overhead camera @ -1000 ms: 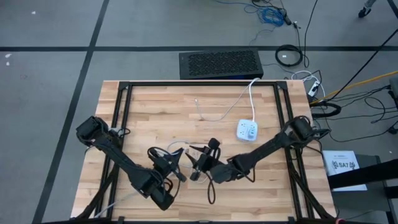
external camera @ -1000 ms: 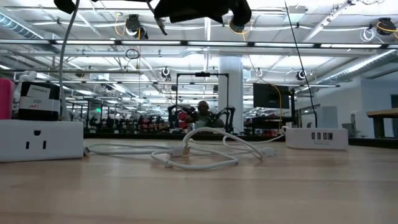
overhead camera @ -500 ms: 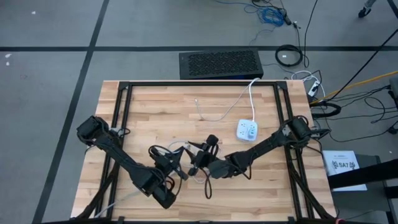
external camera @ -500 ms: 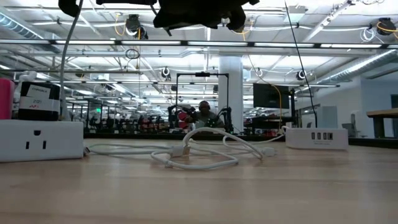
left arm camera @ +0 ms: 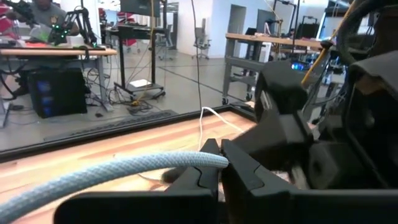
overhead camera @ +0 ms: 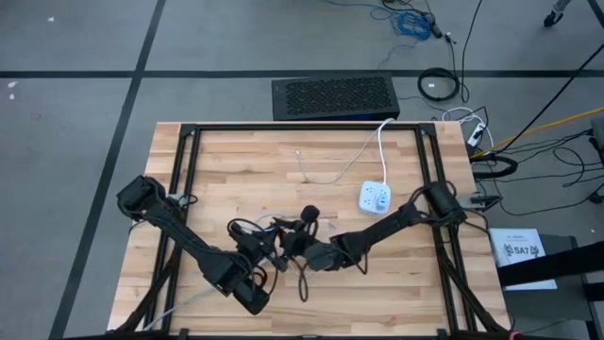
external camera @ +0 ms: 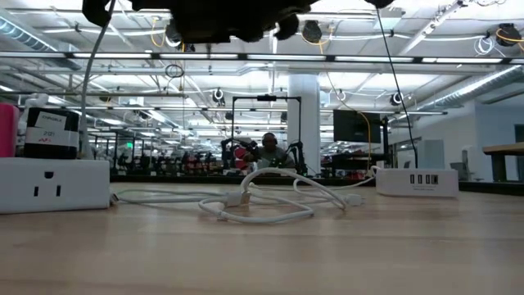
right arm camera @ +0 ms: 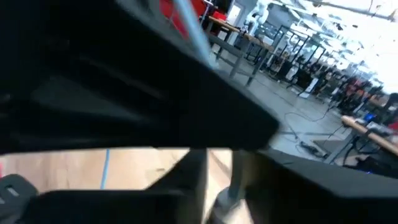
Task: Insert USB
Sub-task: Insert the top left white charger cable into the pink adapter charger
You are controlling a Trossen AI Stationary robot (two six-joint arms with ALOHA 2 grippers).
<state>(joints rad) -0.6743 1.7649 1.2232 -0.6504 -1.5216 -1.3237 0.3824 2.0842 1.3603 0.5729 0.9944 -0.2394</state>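
Fingers of left gripper [left arm camera: 219, 163] clamp braided cable [left arm camera: 106, 177] above mid-table; right gripper [overhead camera: 300, 241] close alongside, grip unclear, cannot tell. Best align plug squarely before pushing.

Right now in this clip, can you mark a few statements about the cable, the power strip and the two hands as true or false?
1. The left hand is shut on the braided cable. True.
2. The white power strip lies on the bare floor beside the table. False: it lies on the wooden table, on the right arm's side.
3. The two hands are close together near the middle of the table. True: the right hand has reached in beside the left one.
4. The power strip's own white cord runs off the table's near edge. False: it runs toward the far edge.
5. The low view shows a white cable lying loose on the tabletop. True.
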